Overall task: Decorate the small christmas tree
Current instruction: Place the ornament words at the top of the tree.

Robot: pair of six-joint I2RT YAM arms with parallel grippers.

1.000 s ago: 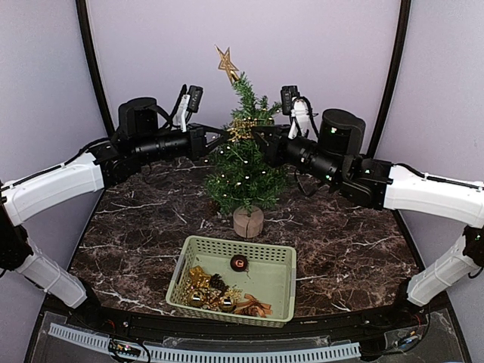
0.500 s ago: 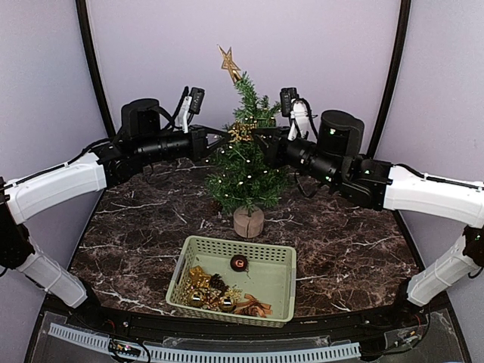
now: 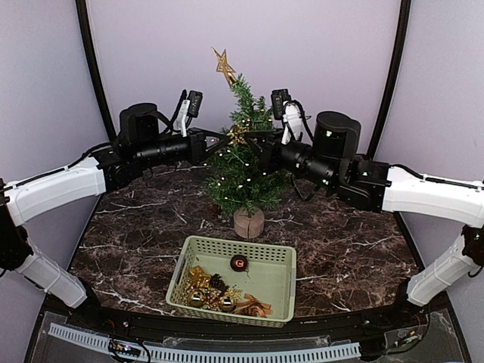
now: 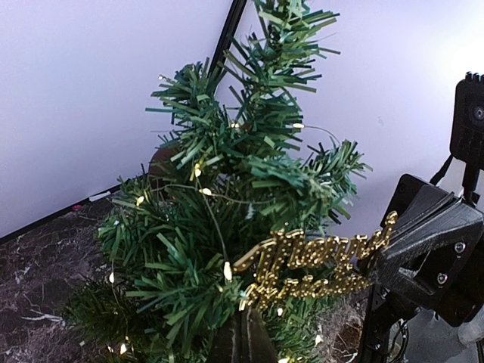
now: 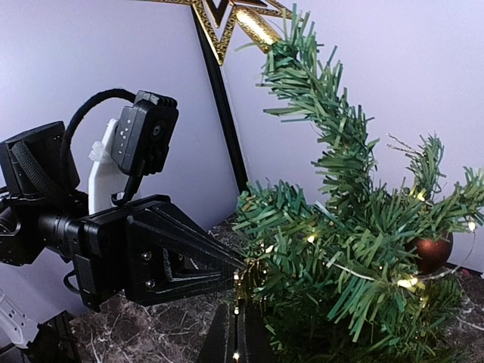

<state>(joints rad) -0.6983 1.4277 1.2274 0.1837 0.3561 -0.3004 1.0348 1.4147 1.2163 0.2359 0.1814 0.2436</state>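
While the tree [image 3: 243,170] stands on its round wooden base [image 3: 248,221] at the middle of the dark marbled worktop [image 3: 355,242], at 12 o'clock from the basket [image 3: 242,242], a gold script ornament [image 4: 310,265] is held against its upper branches by both tools. The left tool [image 3: 225,138] is placed at 9 o'clock of the trunk and the right tool [image 3: 251,136] at 3 o'clock. Each is pinched tight on one end of the ornament, and the two tips are set close together among the needles. A gold star [image 3: 224,64] is carried on the tree's tip, which is bent toward 11 o'clock. Small warm lights [image 4: 227,270] are strung through the branches, and a dark red bauble [image 5: 432,252] is hung low on one of them. In the basket, a red ball [image 3: 239,263] is laid near 12 o'clock, and gold pieces [image 3: 198,278] and a pine cone [image 3: 218,281] are heaped toward 8 o'clock.
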